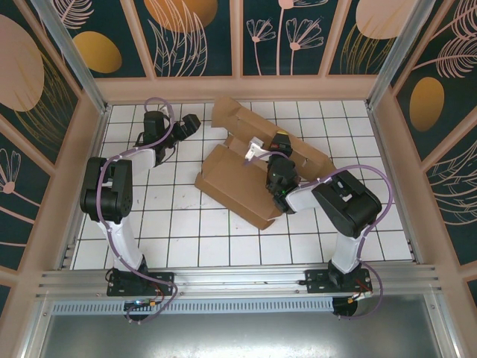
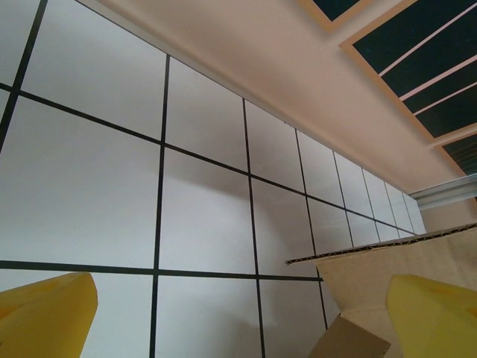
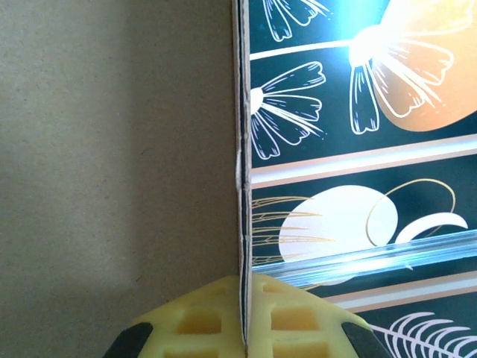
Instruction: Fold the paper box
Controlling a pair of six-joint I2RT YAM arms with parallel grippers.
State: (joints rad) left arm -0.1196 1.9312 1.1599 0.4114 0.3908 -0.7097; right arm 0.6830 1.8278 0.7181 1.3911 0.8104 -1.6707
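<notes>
Hanging wide apart in the upper left of the overhead view, the left fingers [image 1: 190,123] hold nothing. They sit low over the white gridded table [image 1: 186,239], just beside the upper-left flap of the paper box [image 1: 238,183] and apart from it. In the left wrist view a raw corrugated edge of that flap crosses the lower right of the frame, so this arm looks parked where it could catch or brace the flap once it swings over. That is a judgement, not something shown. Moving toward the centre, the paper box lies as a brown cardboard sheet, partly creased, spread diagonally from the upper middle down to the centre of the table. Its broad bottom panel is flat and several flaps are lifted. As a container it is only half formed, and nothing can be seen lying in it; the right arm's wrist reaches over its middle. Right of centre, the right fingers [image 1: 282,133] are pinched shut on a panel of the box. The right wrist view shows the yellow pads [image 3: 209,321] clamped either side of a thin cardboard edge, with the panel standing upright against the patterned wall. Holding that edge probably lets the arm steer the panel about its crease while the rest of the sheet stays down on the table.
</notes>
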